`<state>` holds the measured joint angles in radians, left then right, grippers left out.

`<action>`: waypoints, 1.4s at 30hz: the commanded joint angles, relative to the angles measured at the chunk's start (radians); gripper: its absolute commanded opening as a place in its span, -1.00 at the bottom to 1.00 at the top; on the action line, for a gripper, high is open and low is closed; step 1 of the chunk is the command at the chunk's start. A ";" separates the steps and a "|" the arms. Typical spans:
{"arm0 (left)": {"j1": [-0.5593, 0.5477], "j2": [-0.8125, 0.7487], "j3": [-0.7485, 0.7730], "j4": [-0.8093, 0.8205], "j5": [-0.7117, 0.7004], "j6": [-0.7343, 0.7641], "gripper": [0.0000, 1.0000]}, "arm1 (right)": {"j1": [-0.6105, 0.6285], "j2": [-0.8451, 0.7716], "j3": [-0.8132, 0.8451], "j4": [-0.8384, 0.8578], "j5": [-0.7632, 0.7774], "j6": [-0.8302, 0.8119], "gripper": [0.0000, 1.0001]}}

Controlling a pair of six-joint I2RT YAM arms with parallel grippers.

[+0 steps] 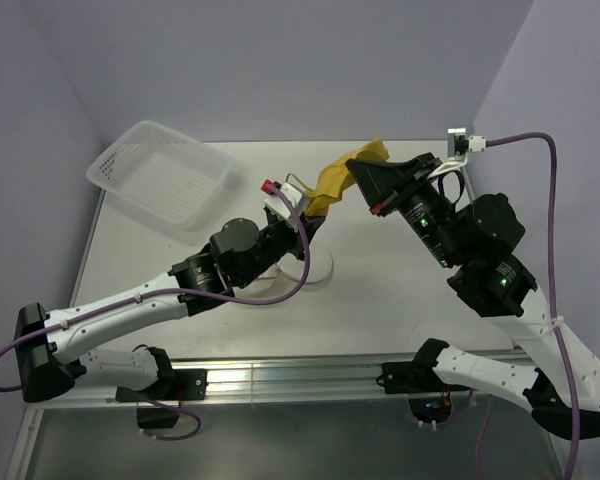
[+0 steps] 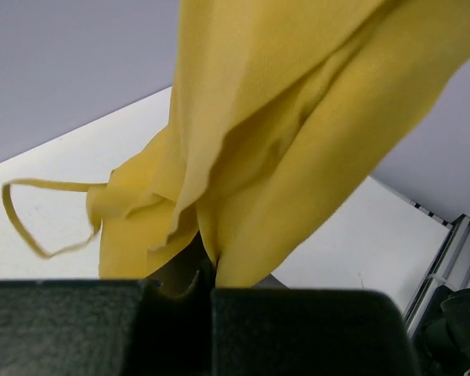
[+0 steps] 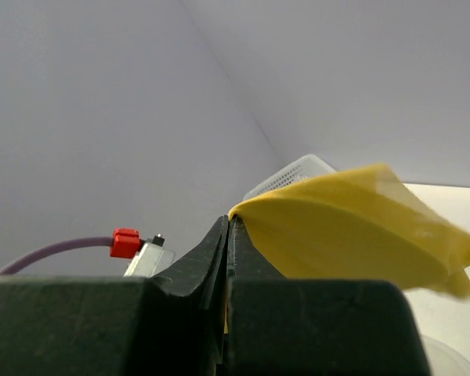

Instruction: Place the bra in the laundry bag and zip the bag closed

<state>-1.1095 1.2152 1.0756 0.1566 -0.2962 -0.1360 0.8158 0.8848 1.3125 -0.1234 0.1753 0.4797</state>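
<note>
Now left pincer point(image 2: 211, 291) and right pincer point(image 3: 229, 235) each clamp the bra point(image 1: 330, 182), likely spreading it for the laundry bag point(image 1: 322, 268) at six o'clock.

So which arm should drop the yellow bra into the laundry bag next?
Probably the left. Both are shut on the yellow bra, but the left gripper pinches its lower end nearly over the laundry bag, while the right gripper holds the upper end higher and farther off.
</note>
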 commanded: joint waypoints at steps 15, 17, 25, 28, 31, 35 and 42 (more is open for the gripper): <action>0.214 -0.091 0.001 0.051 0.213 -0.182 -1.00 | 0.008 -0.244 -0.424 -0.020 -0.200 -0.006 -0.05; 0.214 -0.104 0.006 0.006 0.229 -0.186 -1.00 | 0.008 -0.264 -0.450 -0.068 -0.240 -0.032 0.29; 0.214 -0.221 -0.036 -0.140 0.377 -0.143 -1.00 | 0.006 -0.279 -0.373 -0.120 -0.177 -0.165 0.51; 0.214 -0.275 -0.042 -0.239 0.434 -0.125 -1.00 | 0.006 -0.271 -0.294 -0.148 -0.229 -0.266 0.64; 0.214 -0.321 -0.039 -0.320 0.572 -0.105 -1.00 | 0.006 -0.232 -0.265 -0.131 -0.376 -0.387 0.81; 0.214 -0.347 -0.019 -0.402 0.789 -0.106 -0.99 | 0.005 -0.150 -0.236 -0.120 -0.557 -0.511 0.99; 0.214 -0.359 -0.042 -0.425 0.965 -0.094 -1.00 | 0.000 0.028 -0.122 -0.211 -0.793 -0.676 0.99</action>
<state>-0.8951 0.8677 1.0340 -0.2680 0.5312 -0.2527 0.8158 0.8467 1.1110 -0.2813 -0.4709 -0.0818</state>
